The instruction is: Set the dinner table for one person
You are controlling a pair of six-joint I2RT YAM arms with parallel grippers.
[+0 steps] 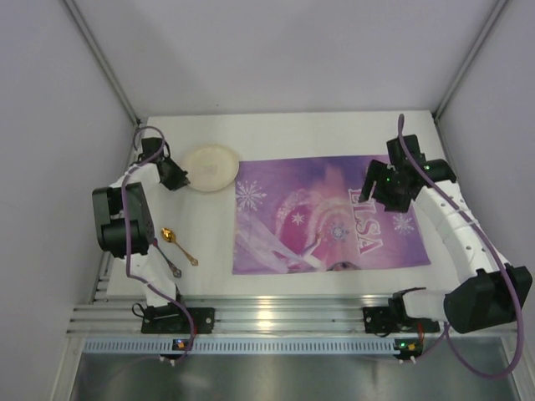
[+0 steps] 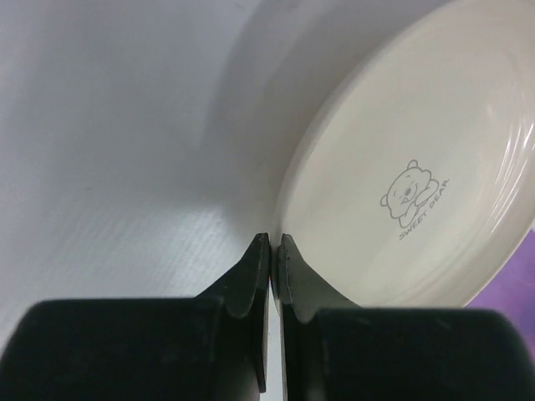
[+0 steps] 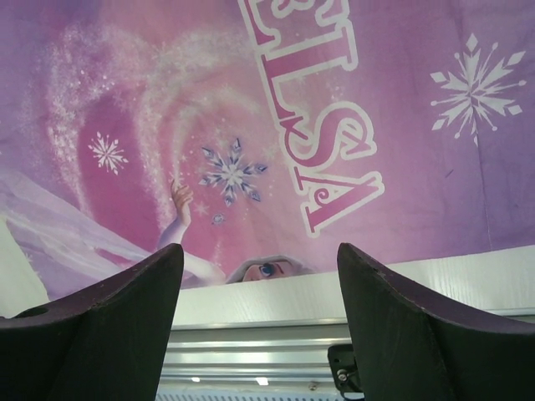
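A cream plate (image 1: 212,167) with a small bear print (image 2: 418,167) lies on the white dinner table (image 1: 292,134), at the back left beside the purple placemat (image 1: 326,213). My left gripper (image 1: 178,175) is at the plate's left edge, and in the left wrist view its jaws (image 2: 272,238) are shut on the plate's thin rim. Over the right part of the placemat (image 3: 251,100) hangs my right gripper (image 1: 380,188), its fingers (image 3: 259,259) wide apart with nothing between them.
A gold spoon (image 1: 178,246) lies on the table left of the placemat, near the left arm. A second, silver utensil (image 1: 173,269) lies partly under that arm. The aluminium rail (image 1: 276,316) runs along the near edge.
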